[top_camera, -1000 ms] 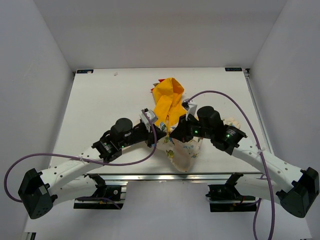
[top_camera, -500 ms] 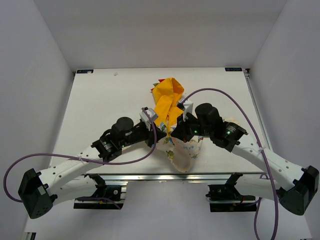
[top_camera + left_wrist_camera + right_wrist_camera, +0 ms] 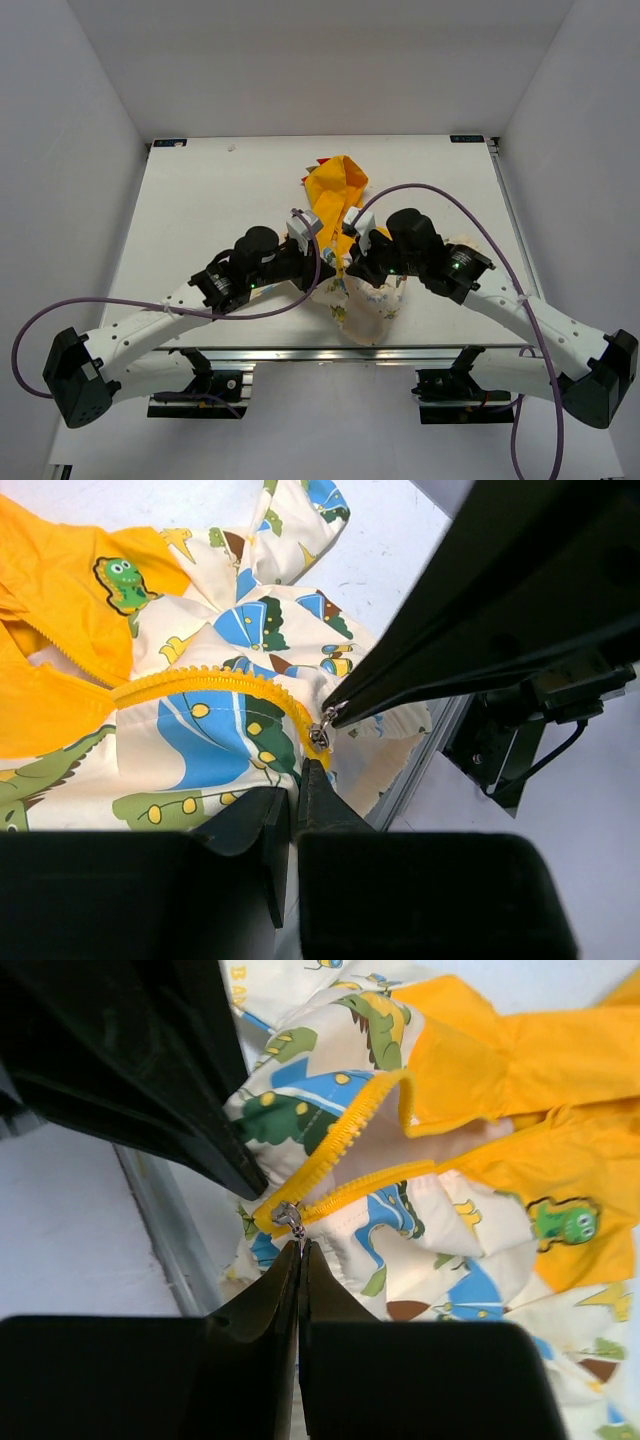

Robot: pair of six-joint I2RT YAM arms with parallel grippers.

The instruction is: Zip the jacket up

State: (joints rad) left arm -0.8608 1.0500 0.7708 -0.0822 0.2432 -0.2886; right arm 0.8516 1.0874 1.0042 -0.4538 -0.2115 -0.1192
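The white table point(image 3: 200, 220) holds the jacket point(image 3: 335, 195) around its middle, with the yellow hood toward 12 o'clock and the dinosaur-print hem reaching the near edge at 6. The left gripper point(image 3: 295, 792) is clenched on the hem at the foot of the yellow zipper point(image 3: 200, 678). The right gripper point(image 3: 300, 1250) pinches the zipper pull point(image 3: 289, 1216).

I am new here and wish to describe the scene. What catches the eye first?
The yellow, dinosaur-print jacket lies in the middle of the table, its hem at the near edge. Both arms meet over it: the right gripper is shut on the zipper pull near the hem, and the left gripper pinches the jacket right beside it.
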